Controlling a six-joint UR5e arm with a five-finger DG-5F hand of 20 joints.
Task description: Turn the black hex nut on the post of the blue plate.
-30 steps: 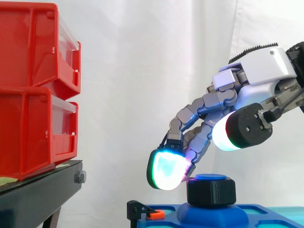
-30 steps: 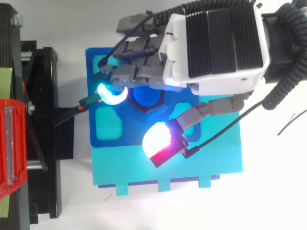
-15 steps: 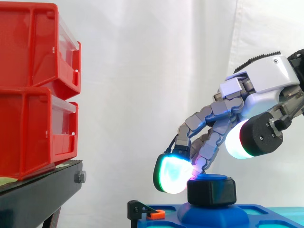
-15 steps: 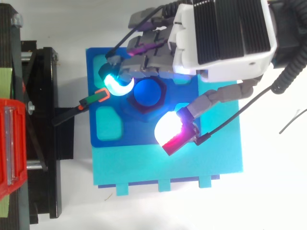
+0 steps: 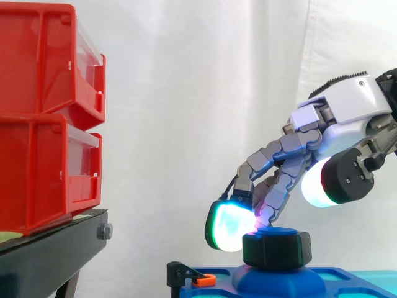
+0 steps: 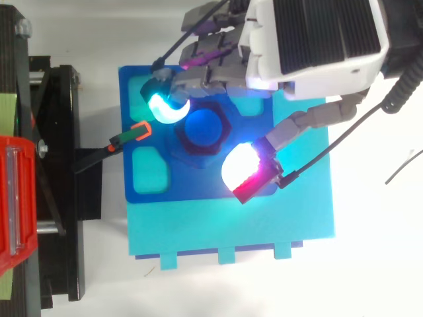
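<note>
The black hex nut (image 5: 276,249) sits on the post (image 6: 205,127) near the middle of the blue plate (image 6: 131,84). From the side I see the nut standing upright on a round blue bump of the plate, with the blue top of the post just peeking out above it.

The hand (image 5: 347,115) comes in from the right and leans down over the nut. Its fingers are bent and reach down at the nut's left and back side. One fingertip (image 5: 229,226) glows cyan and green and seems to press on the nut's upper left edge. A fingertip behind it glows pink and is behind the post. The thumb (image 6: 246,170) glows white and red. From above it looks close to the nut's lower right corner, but from the side I see it held up above the nut, not touching it. So one finger seems to touch the nut and the thumb does not.

The blue plate lies on a bigger light blue board (image 6: 231,231). Just beside the plate's left edge there is a small black and orange clip (image 6: 132,134). Well away to the left, two red bins (image 5: 43,118) are stacked on a black stand (image 5: 53,261). A white curtain (image 5: 186,93) hangs behind it all.
</note>
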